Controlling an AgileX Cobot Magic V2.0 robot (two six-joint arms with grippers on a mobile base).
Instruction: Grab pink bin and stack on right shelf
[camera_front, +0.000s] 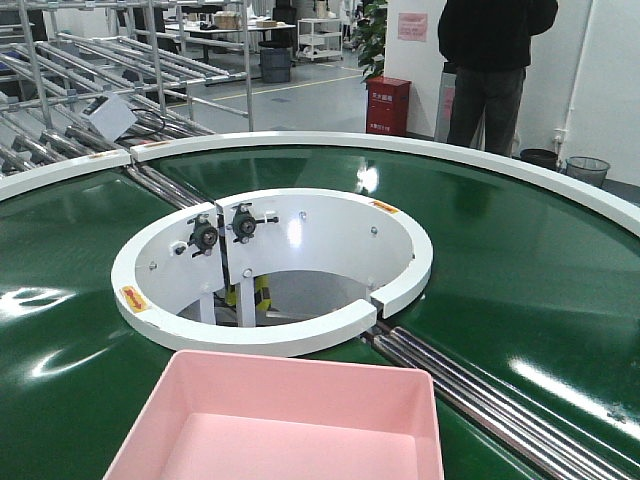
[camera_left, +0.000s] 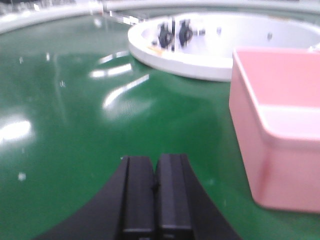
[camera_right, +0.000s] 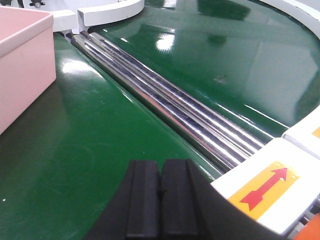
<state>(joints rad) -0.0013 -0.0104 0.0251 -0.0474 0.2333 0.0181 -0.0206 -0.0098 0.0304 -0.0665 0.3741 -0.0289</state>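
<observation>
On the left, our left gripper (camera_left: 155, 172) hangs closed, holding nothing, over the glossy green belt (camera_left: 75, 125). One smooth, pale pink bin (camera_front: 300, 390) sits empty on the belt, near and central. Further right run shiny steel rollers (camera_right: 165, 100), where our right gripper (camera_right: 161, 172) has its fingers pressed together, empty.

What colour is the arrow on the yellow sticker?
The arrow is red, clearest in the right wrist view.

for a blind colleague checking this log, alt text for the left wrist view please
A pale pink bin sits on the glossy green conveyor belt at right. The left gripper, black and shut, is at bottom centre, left of the bin and not touching it. A white ring-shaped hub lies behind.
</observation>
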